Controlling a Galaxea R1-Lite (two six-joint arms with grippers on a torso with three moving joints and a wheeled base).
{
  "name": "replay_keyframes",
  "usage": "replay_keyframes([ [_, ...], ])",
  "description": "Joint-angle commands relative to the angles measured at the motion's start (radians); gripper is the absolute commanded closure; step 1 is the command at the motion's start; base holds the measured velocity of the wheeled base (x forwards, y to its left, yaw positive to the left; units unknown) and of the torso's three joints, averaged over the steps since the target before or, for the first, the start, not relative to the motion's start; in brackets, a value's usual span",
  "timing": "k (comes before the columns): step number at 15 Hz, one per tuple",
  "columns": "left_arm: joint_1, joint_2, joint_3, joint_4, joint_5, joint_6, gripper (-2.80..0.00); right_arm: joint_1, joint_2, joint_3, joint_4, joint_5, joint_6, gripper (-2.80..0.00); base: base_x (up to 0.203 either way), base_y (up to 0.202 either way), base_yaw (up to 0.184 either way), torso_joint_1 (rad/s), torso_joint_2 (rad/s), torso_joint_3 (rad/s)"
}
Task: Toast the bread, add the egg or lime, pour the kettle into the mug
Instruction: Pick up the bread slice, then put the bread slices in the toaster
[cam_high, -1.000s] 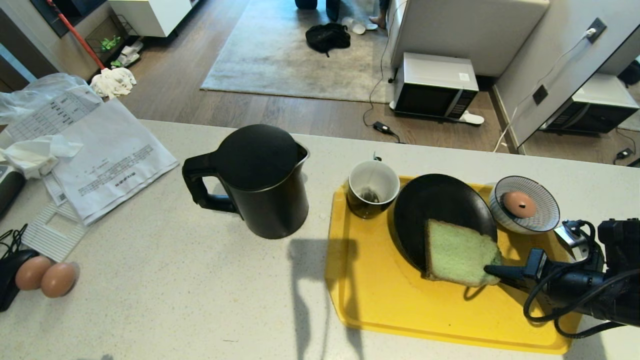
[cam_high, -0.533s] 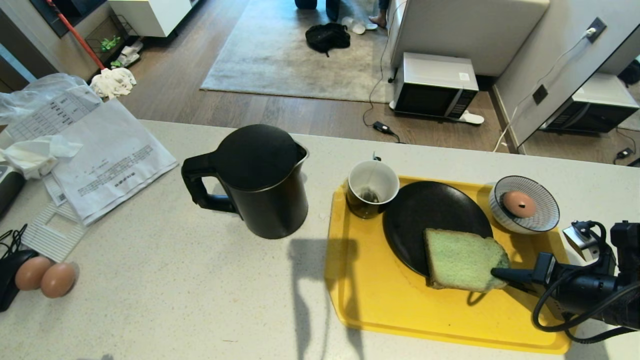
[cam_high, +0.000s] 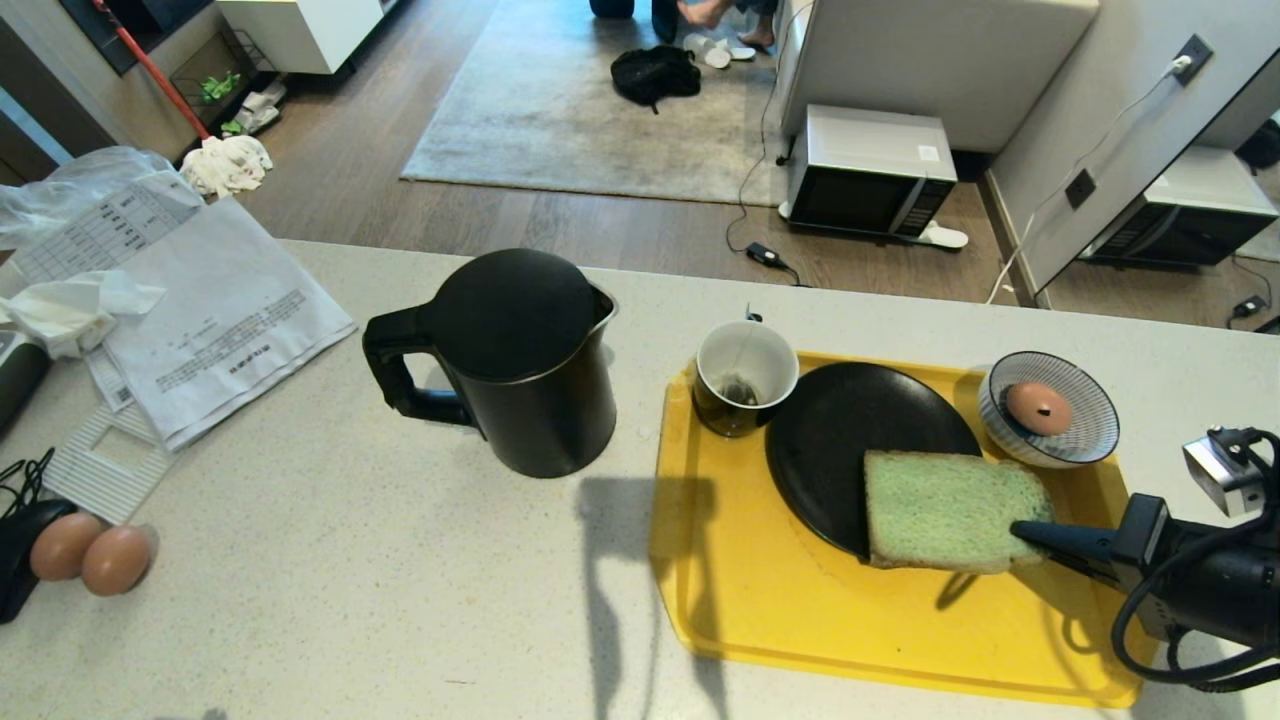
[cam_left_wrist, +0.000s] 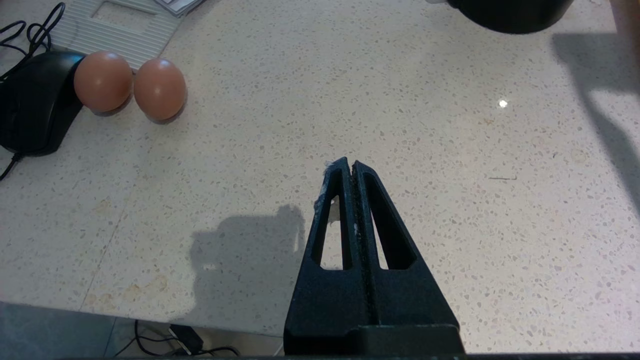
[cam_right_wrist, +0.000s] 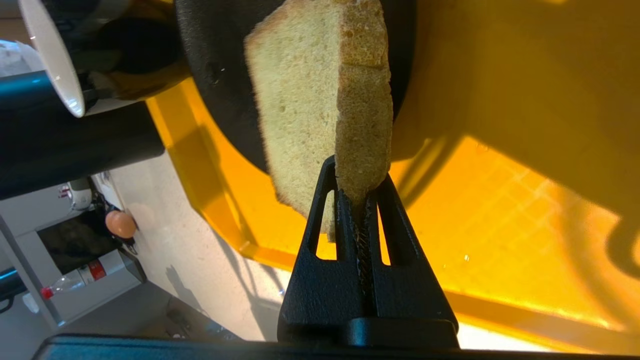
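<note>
Green bread (cam_high: 940, 510) pinched at its edge by right gripper (cam_high: 1030, 532), half on black plate (cam_high: 840, 440) over yellow tray (cam_high: 760, 600); toasting apparently pending, kettle (cam_high: 520, 370) upright, mug (cam_high: 745, 375) w/ teabag unfilled, left gripper (cam_left_wrist: 352, 167) pressed together, idle.

Head camera looks down over the counter (cam_high: 400, 600); left wrist camera hangs close above it; right wrist camera (closest) shares the yellow tray (cam_high: 800, 620) (cam_right_wrist: 525, 210).
</note>
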Motion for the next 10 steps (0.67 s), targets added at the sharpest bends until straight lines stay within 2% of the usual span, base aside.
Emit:
replay_keyframes([
  [1,0.0,0.0,0.001,0.0,0.0,0.0,0.0,0.001,-0.072,0.018,-0.002,0.003,0.004,0.0,0.0,0.0,0.0,0.0,0.0,0.0],
  [4,0.0,0.0,0.0,-0.001,0.0,0.0,0.0,0.002,-0.157,0.037,0.0,-0.015,0.002,0.0,0.0,0.0,0.0,0.0,0.0,0.0],
  [8,0.0,0.0,0.001,-0.001,0.0,0.0,0.0,0.002,-0.267,0.006,0.087,-0.122,-0.011,0.0,0.0,0.0,0.0,0.0,0.0,0.0],
  [10,0.0,0.0,0.001,-0.001,0.0,0.0,0.0,0.003,-0.298,-0.003,0.107,-0.159,-0.054,0.0,0.0,0.0,0.0,0.0,0.0,0.0],
])
